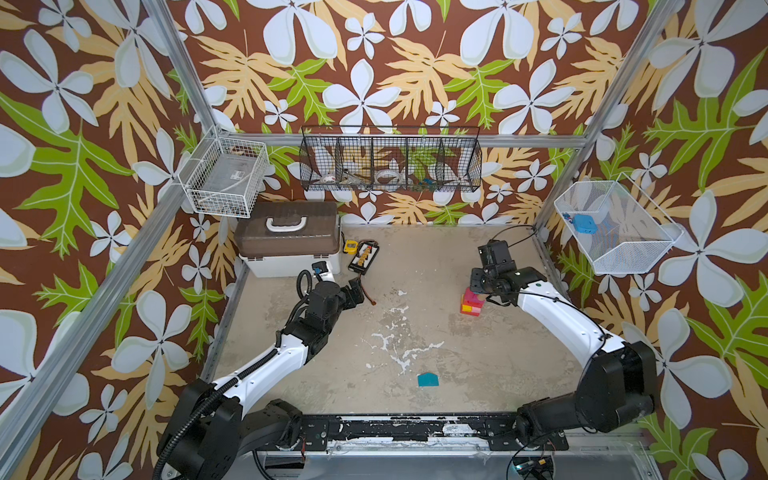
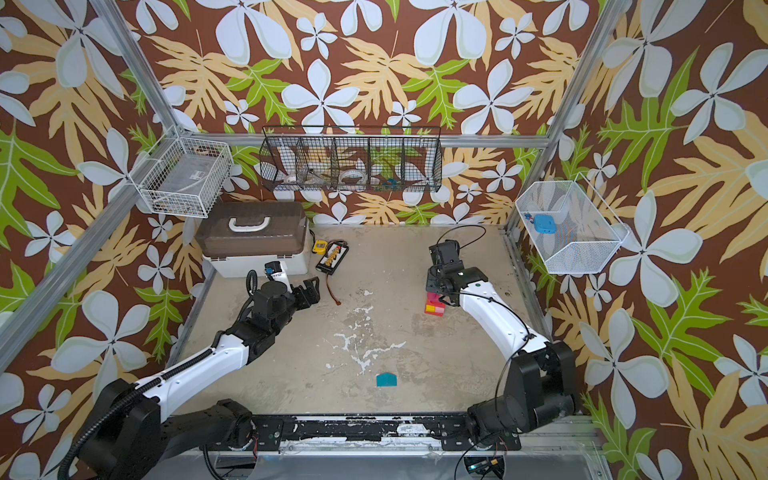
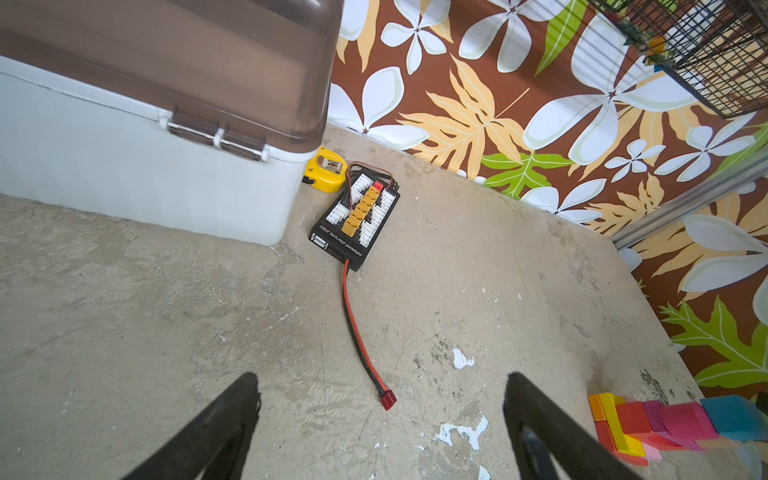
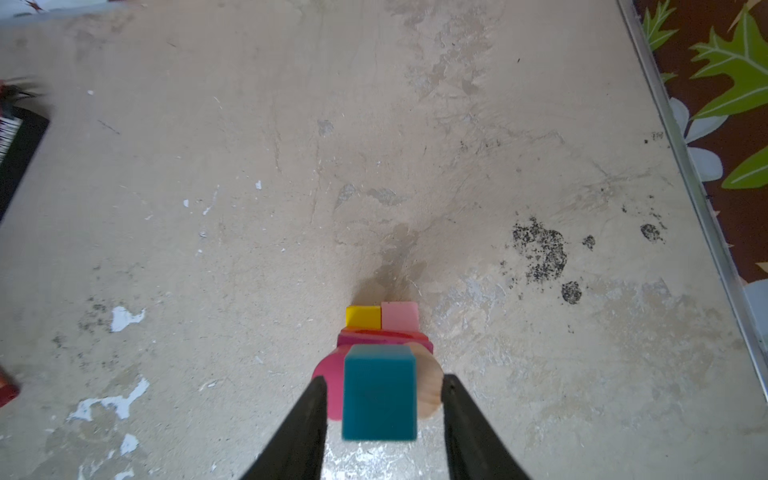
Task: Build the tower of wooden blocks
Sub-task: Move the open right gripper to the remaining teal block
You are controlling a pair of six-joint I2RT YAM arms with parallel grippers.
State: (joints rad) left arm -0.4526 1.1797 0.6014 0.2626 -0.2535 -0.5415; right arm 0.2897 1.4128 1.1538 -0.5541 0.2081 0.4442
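- Blue cube (image 4: 379,390) tops the tower (image 1: 471,305), which I see standing on the counter (image 1: 415,340). Directly beneath the cube sit a pink cylinder (image 4: 330,382) and a plain tan cylinder (image 4: 428,386), side by side.
- Lower in the tower I make out a yellow block (image 4: 363,316) beside a pale pink block (image 4: 400,316). An orange block (image 3: 597,409) and a red block (image 3: 604,432) sit at its foot.
- My right gripper (image 4: 384,377) hangs at the tower's top, jaws spread to either side of the blue cube with a gap on each side. I cannot tell whether the fingers touch the two cylinders.
- My left gripper (image 3: 382,376) is well apart from the tower, jaws spread wide above the counter.
- One teal house-shaped block (image 1: 428,379) lies flat on the counter, well apart from the tower, on the side toward the arm bases.
- A black charging board (image 3: 355,220) with a red lead lies well apart from the tower, near my left gripper.
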